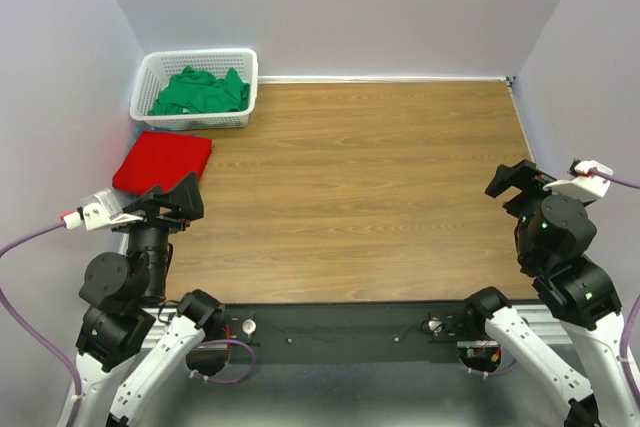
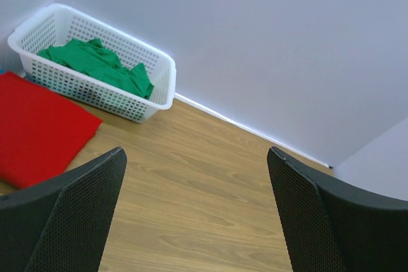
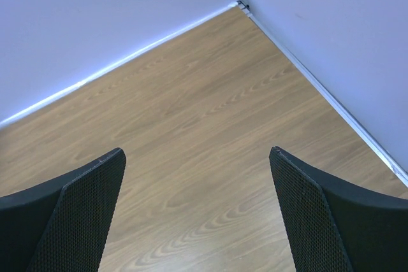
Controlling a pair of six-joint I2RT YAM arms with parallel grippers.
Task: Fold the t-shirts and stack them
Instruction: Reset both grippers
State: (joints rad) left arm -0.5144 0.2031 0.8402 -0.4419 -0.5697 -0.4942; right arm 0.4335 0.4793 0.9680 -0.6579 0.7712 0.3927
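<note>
A white lattice basket is set in the far left corner of the counter, close against the walls. The green shirt is heaped inside it, crumpled and unfolded. The red shirt is laid flat on the counter as a folded rectangle, just in front of the basket and along the left edge. Whether its far edge touches the basket cannot be told.

The left arm is folded back over its base at the near left corner. The left pincer is held above the counter, just beside the near right corner of the red shirt and not touching it. It is aimed towards the far wall, so that the red shirt and the basket are seen at the left of the left wrist view. Its fingers are spread wide apart, with only wood seen between them.

The right arm is likewise folded back at the near right corner. The right pincer is held above the counter's right edge, well apart from both shirts, and is pointed towards the far right corner. Its fingers are also spread apart, and nothing is gripped.
</note>
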